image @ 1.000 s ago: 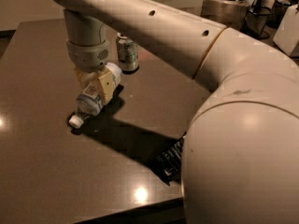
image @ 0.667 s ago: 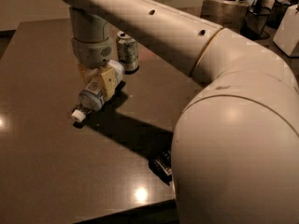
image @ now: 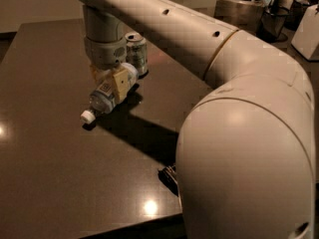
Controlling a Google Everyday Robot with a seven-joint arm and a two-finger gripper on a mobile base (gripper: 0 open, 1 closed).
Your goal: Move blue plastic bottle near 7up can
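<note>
The blue plastic bottle (image: 105,98) lies tilted with its white cap pointing down-left, just over the dark table (image: 45,163). My gripper (image: 110,81) is opening around the bottle's middle, its tan fingers (image: 121,83) on either side of the label. The 7up can (image: 136,53) stands upright just behind and right of the gripper, close to the bottle's base end. The arm reaches in from the right and hides part of the table behind it.
A black snack wrapper (image: 169,176) peeks out from under the arm near the table's front edge. Counter items, a jar (image: 244,1) and a white appliance (image: 309,26), stand at the back right beyond the table.
The gripper has carried the bottle a little right and back, toward the can. The arm's elbow has swung further into the foreground, covering more of the wrapper.
</note>
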